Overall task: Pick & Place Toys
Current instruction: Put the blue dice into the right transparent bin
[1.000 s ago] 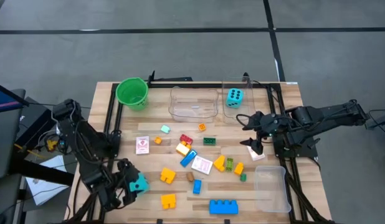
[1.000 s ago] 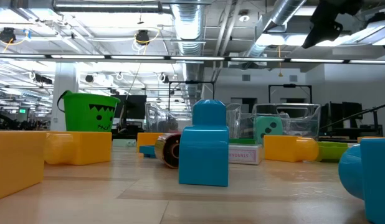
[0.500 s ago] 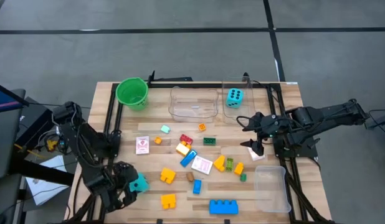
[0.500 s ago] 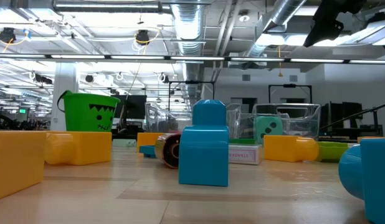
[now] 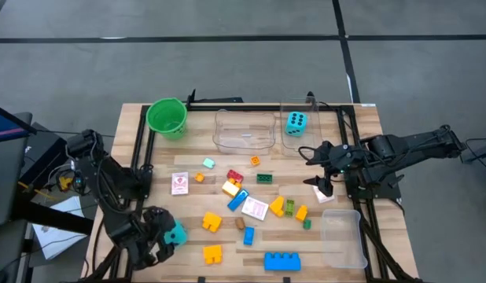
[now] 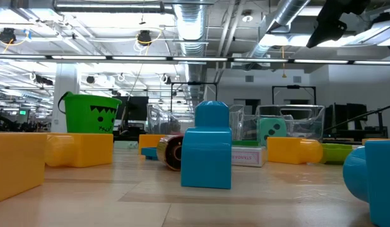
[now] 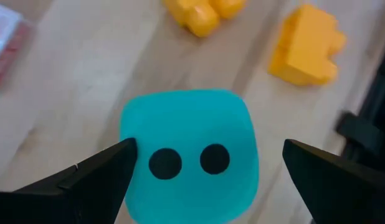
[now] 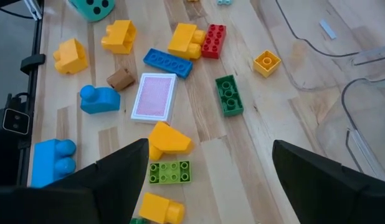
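Observation:
A cyan die [image 7: 189, 162] rests on the table near its front left corner, a face with two black dots turned toward the left wrist camera. My left gripper [image 5: 167, 231] slants down over it, open, one finger on each side. More toys lie mid-table: yellow blocks [image 5: 211, 222], a blue block [image 5: 281, 261], red and green blocks and pink-and-white cards [image 5: 254, 209]. A second cyan die [image 5: 296, 123] sits in a clear tub at the far right. My right gripper [image 5: 322, 184] hangs open above the table's right side, holding nothing. My left gripper has one fingertip [image 7: 121, 152] right at the die's side [image 7: 131, 134], and I cannot tell whether they touch. The other fingertip [image 7: 298, 152] stands clear of the opposite side. The die sits on the table.
A green bucket [image 5: 166, 116] stands at the far left. Next to it is a clear tub [image 5: 244, 130], and another clear tub [image 5: 343, 236] stands at the near right. A black frame [image 5: 141, 149] runs along the table's left, far and right sides.
My left gripper has rolled a little about its own axis over the cyan die and stays open. The die and the other toys have not moved.

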